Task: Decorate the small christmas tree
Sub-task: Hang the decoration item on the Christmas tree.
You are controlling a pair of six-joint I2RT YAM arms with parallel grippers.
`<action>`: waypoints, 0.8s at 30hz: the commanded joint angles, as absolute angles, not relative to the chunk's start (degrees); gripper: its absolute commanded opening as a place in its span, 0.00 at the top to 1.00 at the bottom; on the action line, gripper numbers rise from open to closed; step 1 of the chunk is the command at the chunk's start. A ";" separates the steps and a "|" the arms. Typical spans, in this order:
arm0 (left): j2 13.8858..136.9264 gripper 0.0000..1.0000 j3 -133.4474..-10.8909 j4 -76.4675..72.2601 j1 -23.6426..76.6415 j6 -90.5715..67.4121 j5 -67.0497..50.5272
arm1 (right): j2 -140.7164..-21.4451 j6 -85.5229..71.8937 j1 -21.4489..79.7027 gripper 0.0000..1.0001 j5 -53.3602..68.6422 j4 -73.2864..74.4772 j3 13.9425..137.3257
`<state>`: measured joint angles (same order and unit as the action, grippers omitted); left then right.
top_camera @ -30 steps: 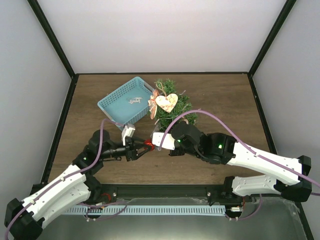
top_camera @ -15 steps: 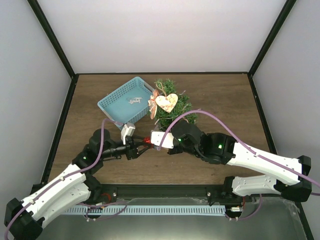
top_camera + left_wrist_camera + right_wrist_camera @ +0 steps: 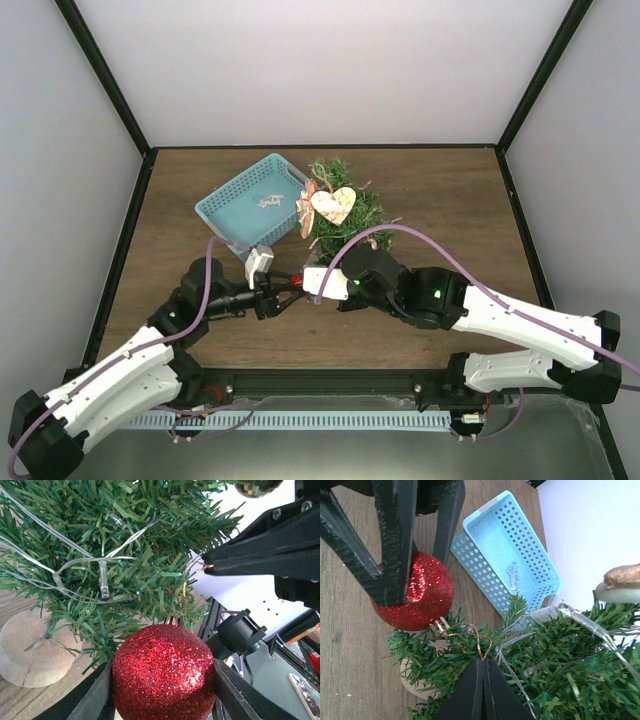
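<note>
My left fingers (image 3: 95,695) clamp the ball (image 3: 162,672), right fingers (image 3: 470,695) pinched together on its loop (image 3: 477,640); the tree (image 3: 368,212), beside the basket (image 3: 235,205) on the surface (image 3: 450,200), looks light, springy, tippy; I'd steady its base (image 3: 30,650).

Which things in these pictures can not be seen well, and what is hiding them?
Top view: the red ball is mostly covered by the left pincer and right pincer; its gold loop is too small there.
Top view: the silvery piece in the basket is too small to identify.
Left wrist view: the small christmas tree is cut off by the top edge.
</note>
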<state>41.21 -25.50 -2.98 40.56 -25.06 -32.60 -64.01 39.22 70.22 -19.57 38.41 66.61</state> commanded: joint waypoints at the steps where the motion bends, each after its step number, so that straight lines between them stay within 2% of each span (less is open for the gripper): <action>1: 41.86 0.62 -25.92 -5.95 40.99 -24.16 -32.88 | -64.20 39.19 70.43 0.99 -19.91 40.30 66.68; 24: 43.00 0.63 -27.72 -3.23 43.12 -20.82 -30.98 | -63.00 40.49 70.40 0.99 -23.51 39.61 65.04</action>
